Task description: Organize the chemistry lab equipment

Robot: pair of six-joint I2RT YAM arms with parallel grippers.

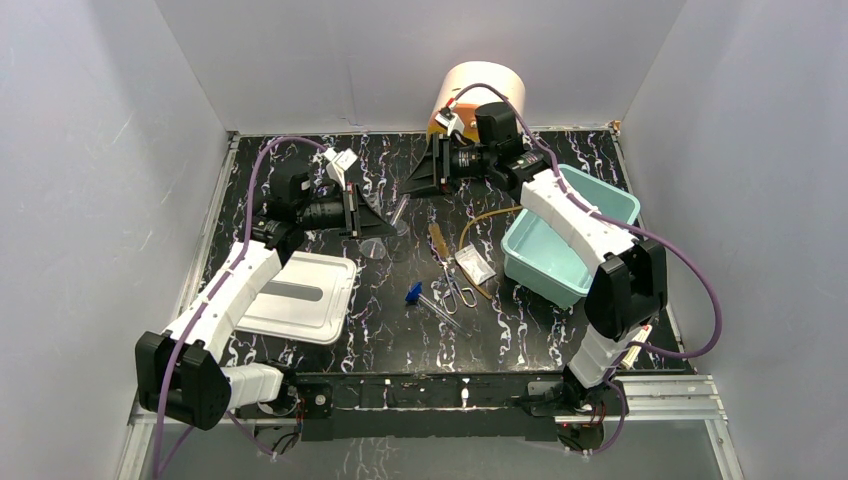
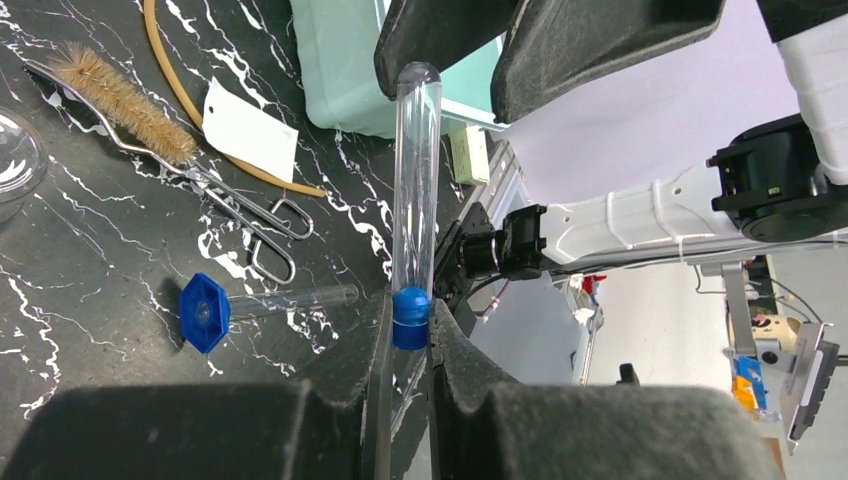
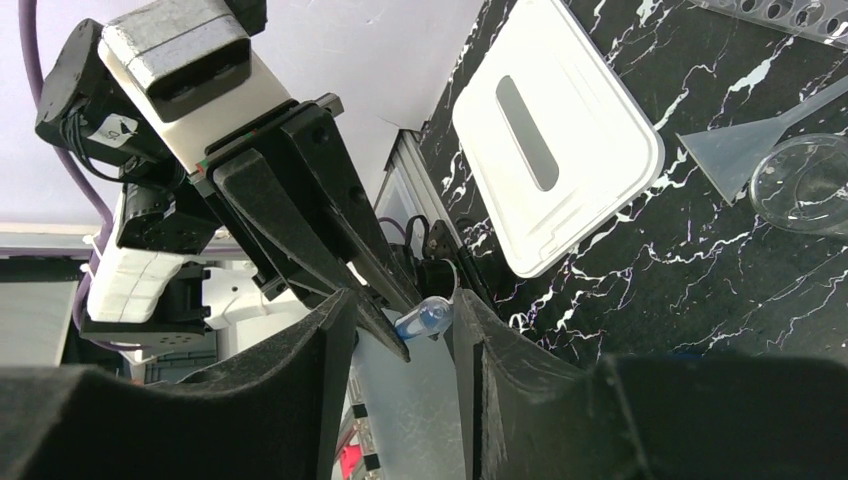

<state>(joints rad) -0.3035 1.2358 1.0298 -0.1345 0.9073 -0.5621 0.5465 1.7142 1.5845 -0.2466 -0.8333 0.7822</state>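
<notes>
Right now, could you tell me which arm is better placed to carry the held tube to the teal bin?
Probably right. The right tool straddles the round end of the blue-capped tube, and the teal bin lies beside that arm. The left tool grips the cap end.

Glossy clear plastic tube (image 2: 416,190)

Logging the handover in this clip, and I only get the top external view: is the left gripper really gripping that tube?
Observer: Yes. The left wrist view shows the left gripper shut on the blue-capped tube at its cap end.
Operator: Is the right gripper closed on it too?
Observer: Not yet. In the right wrist view the right gripper is open, straddling the tube's round tip with a gap showing.
</notes>
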